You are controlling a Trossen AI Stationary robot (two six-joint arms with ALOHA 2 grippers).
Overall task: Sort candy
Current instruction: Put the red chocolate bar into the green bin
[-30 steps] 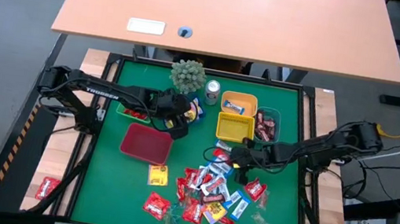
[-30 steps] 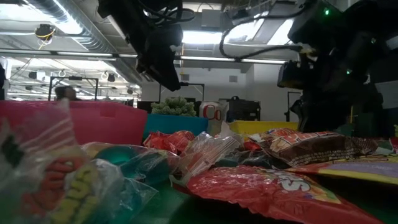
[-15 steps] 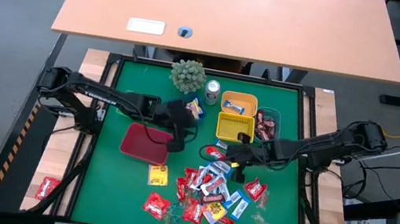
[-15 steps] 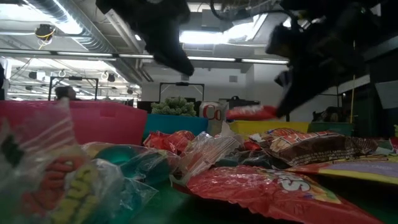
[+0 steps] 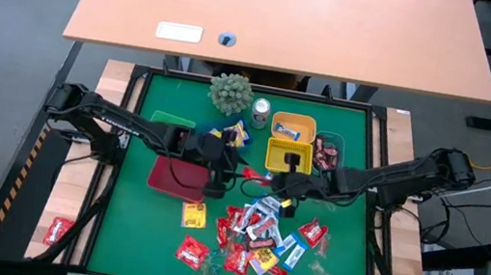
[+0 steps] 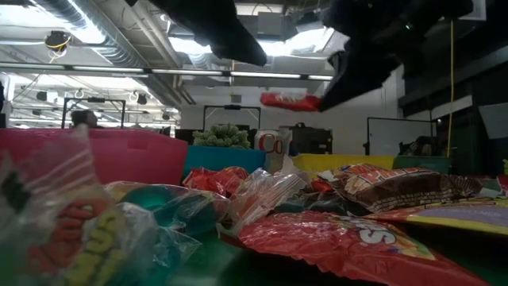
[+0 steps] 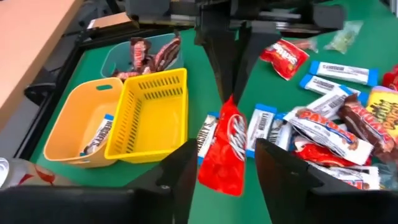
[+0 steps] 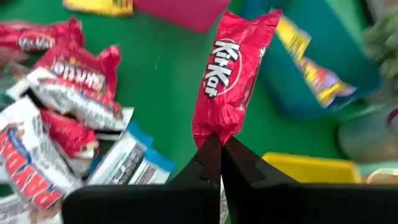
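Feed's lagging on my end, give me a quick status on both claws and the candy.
Right claw shut on a red KitKat, held up off the mat. Left claw open, facing it from the red bin side. Candy pile unsorted below. Nothing between them.

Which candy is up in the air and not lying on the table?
The red KitKat. The right gripper pinches one end of its wrapper, so it hangs above the green mat, while all the other candies lie on the mat or in bins.

Yellow basket (image 5: 285, 154) beside orange bin (image 5: 294, 125); silver can (image 5: 261, 113), perhaps plant (image 5: 230, 92) behind
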